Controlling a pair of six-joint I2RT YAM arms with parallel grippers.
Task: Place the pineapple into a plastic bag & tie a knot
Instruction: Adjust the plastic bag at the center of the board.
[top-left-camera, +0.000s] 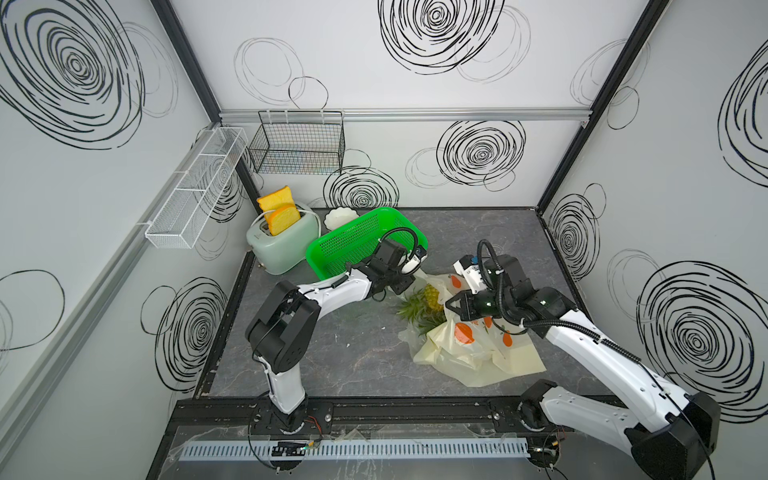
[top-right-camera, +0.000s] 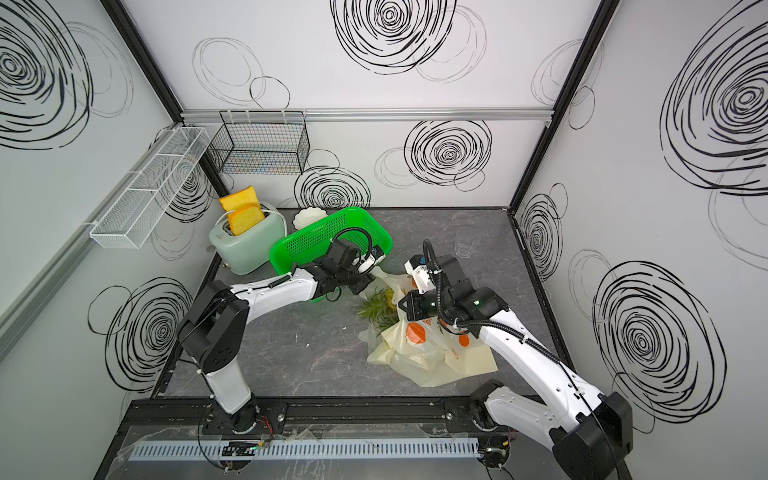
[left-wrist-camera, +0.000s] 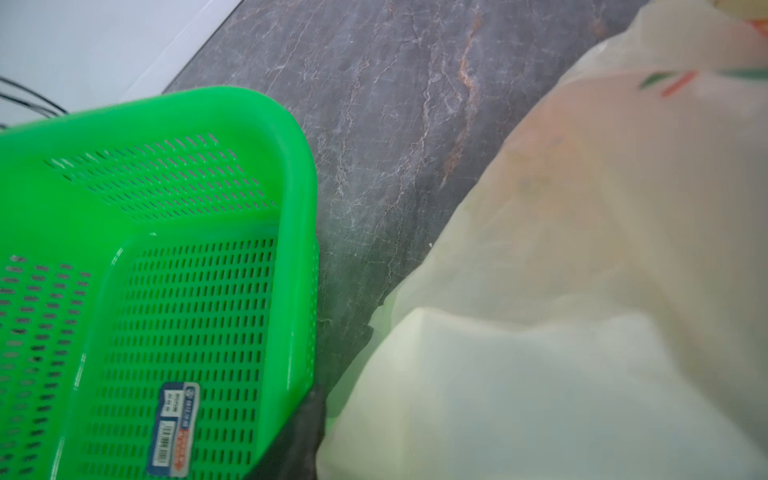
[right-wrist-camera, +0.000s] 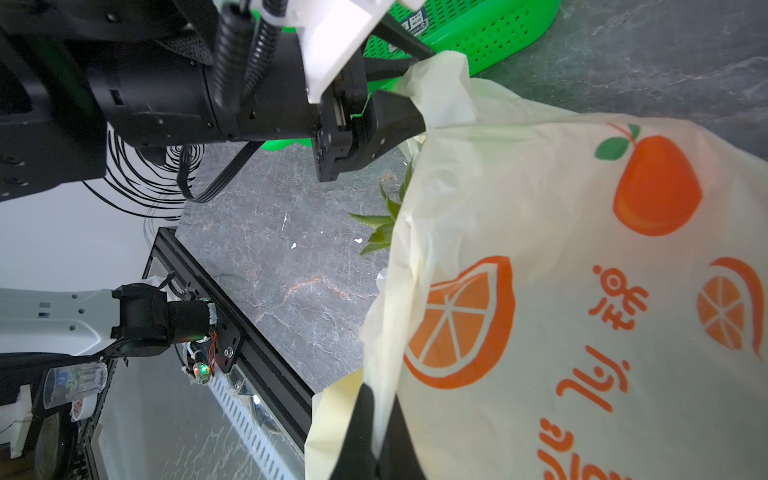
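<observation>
The pineapple (top-left-camera: 432, 297) (top-right-camera: 388, 296) lies on the table at the mouth of the pale yellow plastic bag (top-left-camera: 478, 353) (top-right-camera: 428, 357) (right-wrist-camera: 582, 332). Its green crown (right-wrist-camera: 380, 232) sticks out toward the front left. My left gripper (top-left-camera: 409, 284) (right-wrist-camera: 428, 89) reaches the bag's far edge, its jaws still apart with a strip of film between them. In the left wrist view the bag (left-wrist-camera: 582, 291) hides the jaws. My right gripper (top-left-camera: 451, 305) (right-wrist-camera: 376, 432) is shut on the near edge of the bag's opening. No knot is tied yet.
A green perforated basket (top-left-camera: 361, 237) (left-wrist-camera: 166, 291) stands tilted just behind the left gripper. A mint toaster (top-left-camera: 282, 241) with toast and a white bowl (top-left-camera: 338, 216) are at the back left. A black wire basket (top-left-camera: 299, 145) and a white mesh shelf (top-left-camera: 195, 187) hang on the walls.
</observation>
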